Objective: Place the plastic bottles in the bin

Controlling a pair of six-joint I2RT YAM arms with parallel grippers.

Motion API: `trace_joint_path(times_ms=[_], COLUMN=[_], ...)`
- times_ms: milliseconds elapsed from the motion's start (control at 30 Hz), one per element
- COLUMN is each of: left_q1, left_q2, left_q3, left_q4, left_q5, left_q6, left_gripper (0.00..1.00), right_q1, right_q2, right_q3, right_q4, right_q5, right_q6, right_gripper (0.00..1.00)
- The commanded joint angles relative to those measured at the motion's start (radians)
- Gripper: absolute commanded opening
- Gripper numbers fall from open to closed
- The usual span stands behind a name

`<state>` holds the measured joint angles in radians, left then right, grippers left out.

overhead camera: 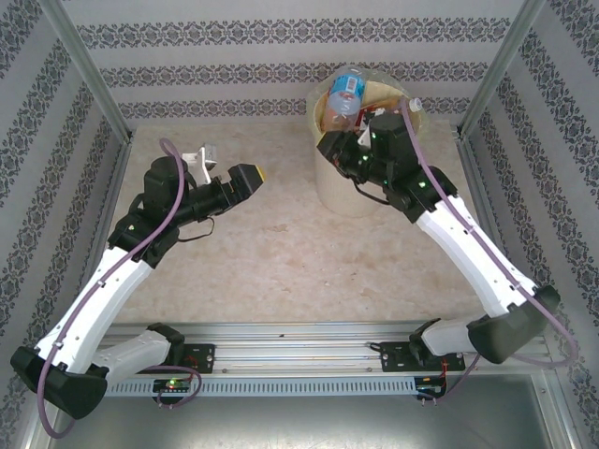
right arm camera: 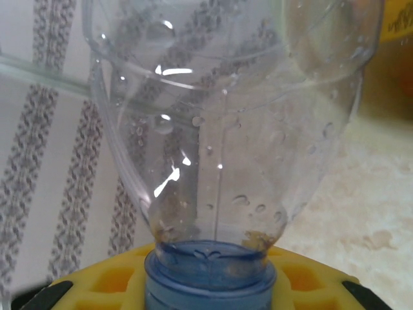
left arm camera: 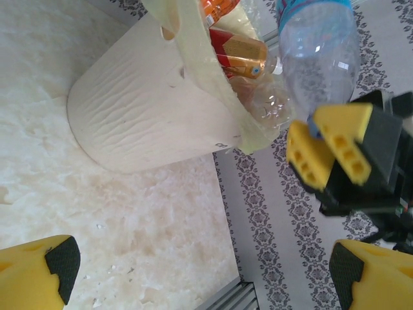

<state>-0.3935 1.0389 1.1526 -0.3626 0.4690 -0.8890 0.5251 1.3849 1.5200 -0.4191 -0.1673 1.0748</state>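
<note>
Top view: left claw (overhead camera: pixel 245 178) hangs over the table (overhead camera: pixel 281 253), left of centre, released and empty, well apart from the bin (overhead camera: pixel 339 192). The bin stands at the table's far right, by the back wall. Right claw (overhead camera: pixel 348 131) is at the bin's near rim, grasping a clear bottle (overhead camera: pixel 345 91) with a blue label, which sits over the bin mouth. Red and orange bottles (overhead camera: pixel 333 116) lie inside the bin.

Left wrist view: left fingers (left arm camera: pixel 40 279) spread wide at the bottom corners, nothing between them. The bin has a pale liner (left arm camera: pixel 193 71), and a red-gold bottle (left arm camera: pixel 236 55) lies inside. Right claw's yellow fingers (left arm camera: pixel 308 155) are clenched on the clear bottle's neck, just past the rim.

Right wrist view: the blue neck sits between the yellow fingers (right arm camera: pixel 310 284). The clear body above it has droplets inside.
</note>
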Motion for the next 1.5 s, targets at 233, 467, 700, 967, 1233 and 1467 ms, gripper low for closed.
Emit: trace_joint_path(times_ms=[233, 467, 700, 967, 1233, 1467], left_q1=[-0.009, -0.009, -0.010, -0.009, -0.009, -0.009], left_q2=[-0.055, -0.060, -0.064, -0.063, -0.061, -0.054], left_q3=[-0.051, -0.060, -0.075, -0.079, -0.076, -0.076], left_q4=[-0.012, -0.012, -0.001, 0.008, 0.004, 0.011], left_q5=[0.000, -0.001, 0.001, 0.003, 0.002, 0.007], left_q6=[-0.008, -0.010, -0.014, -0.017, -0.011, -0.009], left_gripper=[1.00, 1.00, 1.00, 1.00, 1.00, 1.00], right_q1=[0.000, -0.014, -0.036, -0.045, -0.044, -0.051], right_q2=[0.143, 0.180, 0.174, 0.187, 0.189, 0.189], right_q3=[0.116, 0.121, 0.089, 0.091, 0.152, 0.269], right_q4=[0.095, 0.107, 0.128, 0.152, 0.180, 0.128], right_q5=[0.220, 0.253, 0.247, 0.207, 0.124, 0.025], right_q6=[0.235, 0.322, 0.373, 0.396, 0.361, 0.268], right_gripper=[0.21, 0.26, 0.40, 0.55, 0.62, 0.64])
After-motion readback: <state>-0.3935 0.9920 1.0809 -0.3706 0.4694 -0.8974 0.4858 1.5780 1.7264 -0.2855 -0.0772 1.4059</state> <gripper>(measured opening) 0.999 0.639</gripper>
